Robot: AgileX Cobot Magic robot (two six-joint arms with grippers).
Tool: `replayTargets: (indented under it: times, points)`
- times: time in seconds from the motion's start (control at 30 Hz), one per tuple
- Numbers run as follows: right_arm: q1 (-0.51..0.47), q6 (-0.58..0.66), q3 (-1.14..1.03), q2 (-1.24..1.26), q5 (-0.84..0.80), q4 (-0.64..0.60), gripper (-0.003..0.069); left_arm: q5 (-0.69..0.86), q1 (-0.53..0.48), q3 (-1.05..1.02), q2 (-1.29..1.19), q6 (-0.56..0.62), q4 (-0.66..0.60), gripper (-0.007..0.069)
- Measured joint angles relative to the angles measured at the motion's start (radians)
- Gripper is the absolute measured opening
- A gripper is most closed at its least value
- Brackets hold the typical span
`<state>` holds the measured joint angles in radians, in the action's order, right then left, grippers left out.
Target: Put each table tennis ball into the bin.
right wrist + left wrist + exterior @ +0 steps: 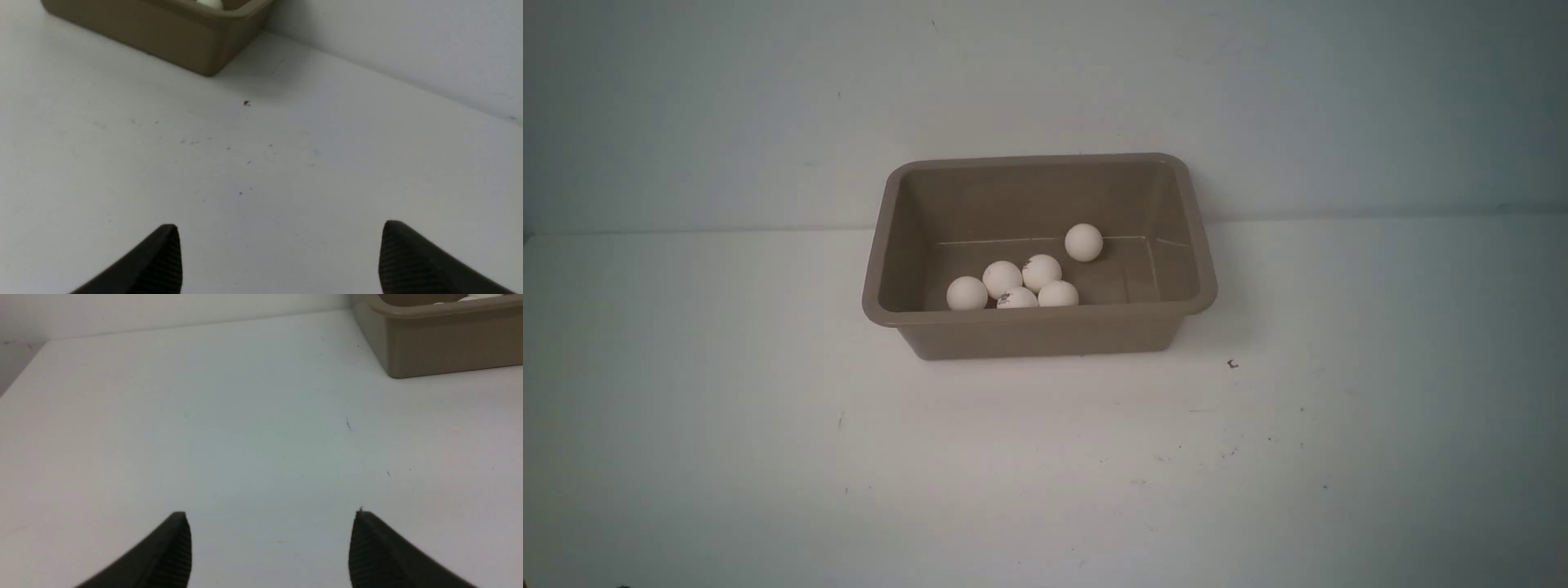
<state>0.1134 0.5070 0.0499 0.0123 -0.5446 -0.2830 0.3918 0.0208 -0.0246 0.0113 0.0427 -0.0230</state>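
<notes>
bin (1039,331): taupe tub, upright on the white table (768,457), near the far edge by the wall, about midway between the left and right edges
balls: six, white, all inside the bin on its floor
cluster: five balls touching or nearly so, against the near wall, toward the bin's left half; leftmost ball (966,293), next ball (1001,278), logo ball (1041,271), front logo ball (1017,299) partly hidden by the near rim, fifth ball (1058,294)
lone ball (1084,242): apart from the cluster, farther back, near the bin's middle
left end effector (269,547): black ribbed fingers (171,555) wide apart, nothing between them, over bare table; bin corner well ahead
right end effector (280,257): fingers (408,261) wide apart, nothing between them, over bare table with small dark specks; bin corner well ahead, one ball top just showing over the rim
arms: out of the front view
</notes>
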Motion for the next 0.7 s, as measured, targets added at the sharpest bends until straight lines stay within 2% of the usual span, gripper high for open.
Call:
replayTargets:
  times: [0.03, 0.07, 0.2, 0.3, 0.4, 0.57, 0.7]
  points:
    - [0.000, -0.043, 0.007, 0.000, 0.004, 0.030, 0.0589, 0.000, 0.000, 0.000, 0.000, 0.000, 0.000, 0.0468]
    - [0.000, -0.185, 0.018, 0.000, 0.017, 0.124, 0.0589, 0.000, 0.000, 0.000, 0.000, 0.000, 0.000, 0.0468]
    - [0.000, -0.533, 0.019, 0.000, 0.029, 0.319, 0.0589, 0.000, 0.000, 0.000, 0.000, 0.000, 0.000, 0.0468]
    - [0.000, -0.658, 0.019, 0.000, 0.032, 0.398, 0.0589, 0.000, 0.000, 0.000, 0.000, 0.000, 0.000, 0.0468]
    - [0.000, -0.675, 0.019, 0.000, 0.033, 0.411, 0.0589, 0.000, 0.000, 0.000, 0.000, 0.000, 0.000, 0.0468]
    - [0.000, -0.482, -0.011, 0.000, 0.051, 0.294, 0.0589, 0.000, 0.000, 0.000, 0.000, 0.000, 0.000, 0.0468]
    - [0.000, -0.452, -0.018, 0.000, 0.056, 0.270, 0.0589, 0.000, 0.000, 0.000, 0.000, 0.000, 0.000, 0.0468]
